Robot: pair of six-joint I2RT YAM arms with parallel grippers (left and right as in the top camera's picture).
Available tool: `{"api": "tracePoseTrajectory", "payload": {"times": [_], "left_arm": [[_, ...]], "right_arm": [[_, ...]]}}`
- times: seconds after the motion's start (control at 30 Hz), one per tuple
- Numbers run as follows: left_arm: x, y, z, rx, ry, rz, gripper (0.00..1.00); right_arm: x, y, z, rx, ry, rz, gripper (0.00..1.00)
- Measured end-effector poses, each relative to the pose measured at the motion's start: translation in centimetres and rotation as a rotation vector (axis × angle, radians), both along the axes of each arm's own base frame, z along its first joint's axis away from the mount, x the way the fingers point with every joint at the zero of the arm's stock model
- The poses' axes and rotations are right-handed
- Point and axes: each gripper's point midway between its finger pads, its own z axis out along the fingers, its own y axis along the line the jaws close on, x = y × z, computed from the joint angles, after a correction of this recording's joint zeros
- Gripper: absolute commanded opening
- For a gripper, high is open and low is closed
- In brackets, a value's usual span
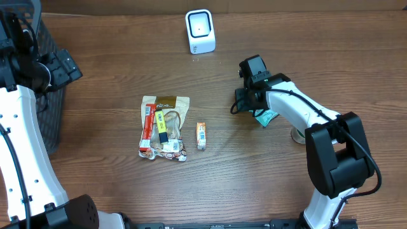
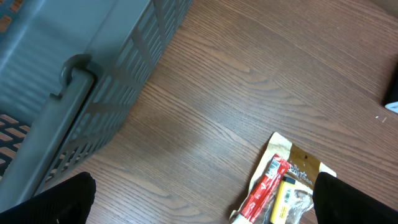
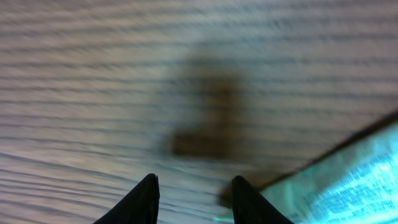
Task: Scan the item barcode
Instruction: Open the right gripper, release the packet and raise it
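Note:
A white barcode scanner [image 1: 200,30] stands at the back of the table. My right gripper [image 1: 247,103] hangs in front of it and to the right, part open at the edge of a teal packet [image 1: 268,116]. In the blurred right wrist view the teal packet [image 3: 348,180] spreads out to the right of my gripper [image 3: 195,190], and a sliver of it shows low between the fingers. My left gripper [image 2: 205,205] is wide open above bare wood, with nothing between its fingers. It hangs at the far left [image 1: 58,67].
A tan pouch [image 1: 164,127] with a red stick [image 2: 267,186] and a yellow item [image 2: 287,193] on it lies mid-table. A small orange packet [image 1: 201,135] lies beside it. A grey slatted basket [image 2: 93,74] stands at the left edge [image 1: 52,121].

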Motion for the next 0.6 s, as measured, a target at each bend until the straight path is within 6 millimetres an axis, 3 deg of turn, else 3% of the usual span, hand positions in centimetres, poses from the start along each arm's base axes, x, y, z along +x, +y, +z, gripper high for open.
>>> {"api": "tracePoseTrajectory", "payload": {"times": [0.33, 0.6], "left_arm": [[0.0, 0.0, 0.0, 0.0, 0.0, 0.0, 1.0], [0.0, 0.0, 0.0, 0.0, 0.0, 0.0, 1.0]], "right_arm": [[-2.4, -2.5, -0.8, -0.123, 0.089, -0.03, 0.39], [-2.0, -3.1, -0.6, -0.155, 0.067, -0.043, 0.39]]}}
